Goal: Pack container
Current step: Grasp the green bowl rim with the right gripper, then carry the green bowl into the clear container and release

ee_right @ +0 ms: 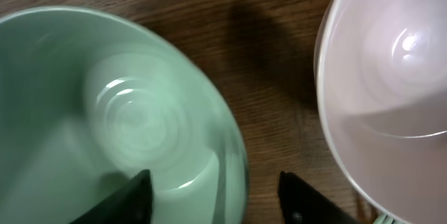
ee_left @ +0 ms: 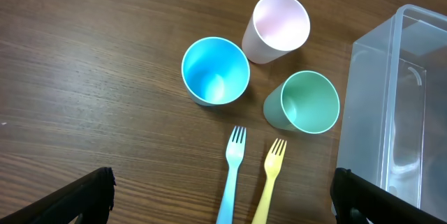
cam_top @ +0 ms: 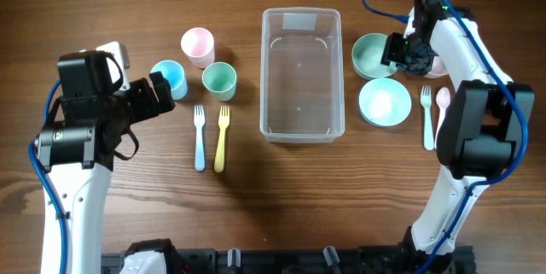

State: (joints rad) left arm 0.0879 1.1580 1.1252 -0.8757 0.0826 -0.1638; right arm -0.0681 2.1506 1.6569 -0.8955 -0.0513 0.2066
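We judge the step in hand to be taking hold of the green bowl (cam_top: 369, 55). It sits in the upper right of the overhead view, just right of the container (cam_top: 266, 78). The container stands mid-frame on the table, open, with nothing in it.

Our right gripper (ee_right: 220, 196) is spread. In its wrist view one finger (ee_right: 133, 196) hangs inside the bowl and the other outside, with the rim between them. We cannot tell whether either pad touches the wall yet.

To do this well, we should sink until the rim sits deep between the pads, then close squarely on the wall, since the curved lip looks likely to slip. The pink bowl (ee_right: 391, 77) lies close at the right of that frame, so the outer finger needs to descend in the gap without nudging it.

Our left gripper (ee_left: 222, 189) is spread wide and holds nothing. It hangs above the blue cup (ee_left: 215, 70) and the forks (ee_left: 234, 175).
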